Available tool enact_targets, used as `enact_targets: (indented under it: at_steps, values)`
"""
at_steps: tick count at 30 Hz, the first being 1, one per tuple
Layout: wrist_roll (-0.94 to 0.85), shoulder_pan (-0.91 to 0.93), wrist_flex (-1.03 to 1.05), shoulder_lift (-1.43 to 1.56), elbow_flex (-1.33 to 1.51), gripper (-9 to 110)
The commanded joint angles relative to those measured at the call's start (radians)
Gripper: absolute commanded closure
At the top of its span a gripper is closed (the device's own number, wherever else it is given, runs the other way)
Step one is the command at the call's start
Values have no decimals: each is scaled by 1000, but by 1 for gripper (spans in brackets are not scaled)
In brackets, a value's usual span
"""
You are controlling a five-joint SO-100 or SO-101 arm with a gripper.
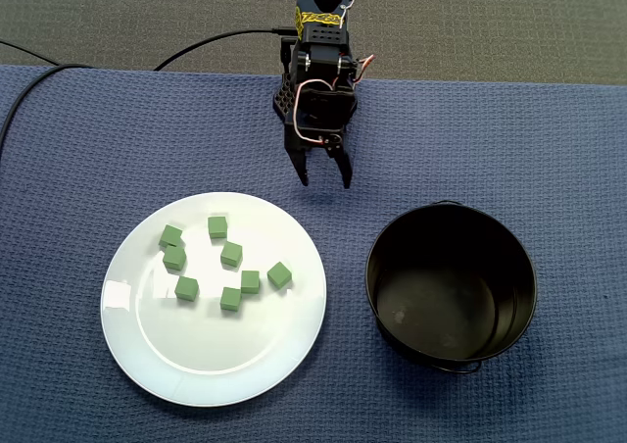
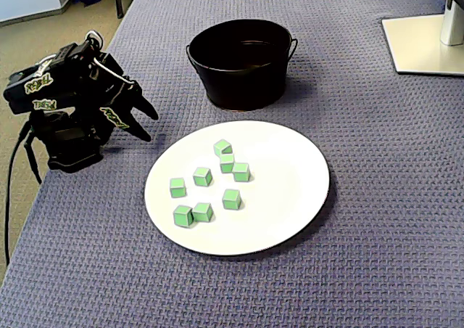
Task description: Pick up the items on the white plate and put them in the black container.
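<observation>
Green cubes [image 1: 231, 254], eight by my count, lie scattered over the middle and upper part of the white plate [image 1: 284, 350] in the fixed view from above. None are stacked, though a few sit almost touching. The black pail [image 1: 509, 296] stands just right of the plate in that view, empty, with its wire handles down. Both rest on a blue woven cloth [image 1: 78, 149] that covers the desk. The arm [image 1: 321, 71] is folded at the far edge. Its fingers [image 1: 344, 172] hang parted with nothing between them, pointing down at the cloth and well apart from any cube.

Nothing looks picked yet, so I judge the step in hand to be the first reach. I would begin with the cube nearest the pail [image 1: 279, 274], whose right side is free. Come straight down, square the fingers to two flat faces, and close low without pressing on the glossy plate, which might slide. Lift well clear of the pail's rim before letting go.

Yellow labels [image 1: 320, 18] on the arm carry dark lettering, too small to read in either fixed view.
</observation>
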Motion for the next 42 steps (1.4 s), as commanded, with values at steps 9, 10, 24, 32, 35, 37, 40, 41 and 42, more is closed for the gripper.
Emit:
enact_targets:
  at_steps: [9,10,24,32,35,37,40,41,42]
  values:
    - [390,176,149,-836,-833,74]
    - [405,183,143,-922,-916,74]
    - [417,206,-67,-1637,-1275,79]
    - [333,249,-34,-1879,-1542,77]
    - [339,242,-66,-1894,-1537,77]
    - [353,235,-78,-1902,-1536,78]
    - [377,232,-112,-1917,-1536,78]
    - [382,232,-118,-1922,-1536,78]
    - [385,230,-120,-1927,-1539,78]
